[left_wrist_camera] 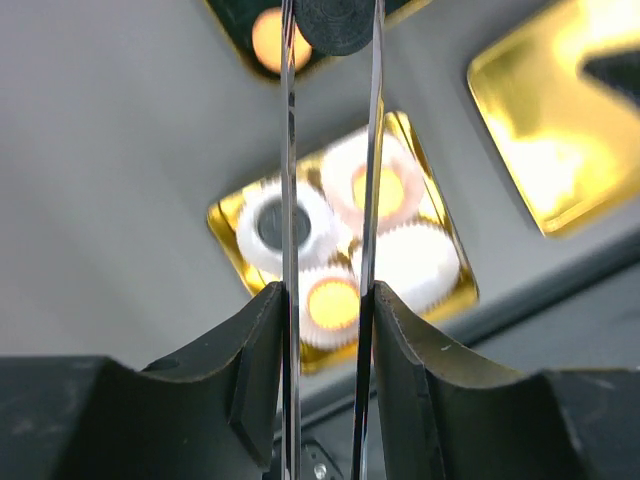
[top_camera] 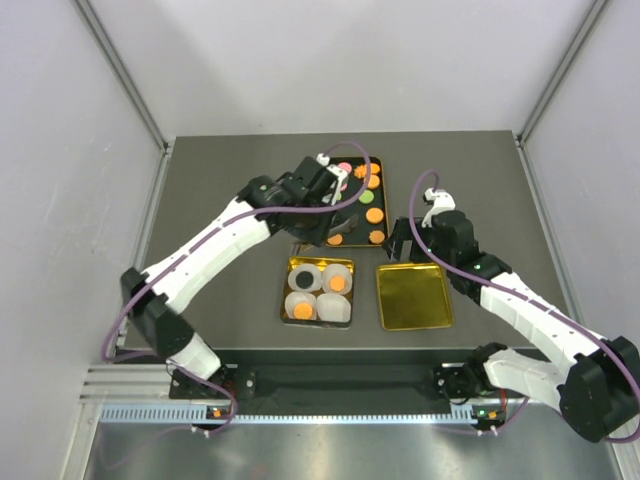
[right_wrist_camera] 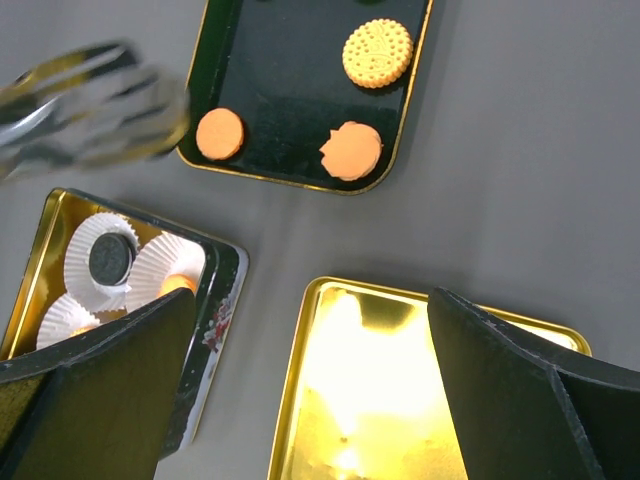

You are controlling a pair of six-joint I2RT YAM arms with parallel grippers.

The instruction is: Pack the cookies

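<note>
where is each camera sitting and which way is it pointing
Top external: above and behind the bases, facing down at the table; left arm and right arm show.
Left wrist: on the left arm, facing down past the left gripper and the tongs it grips, toward the tin.
Right wrist: on the right arm, facing down at the gold lid; the open right gripper frames it.
Shared: both wrist views hold the tin with cup liners.
</note>
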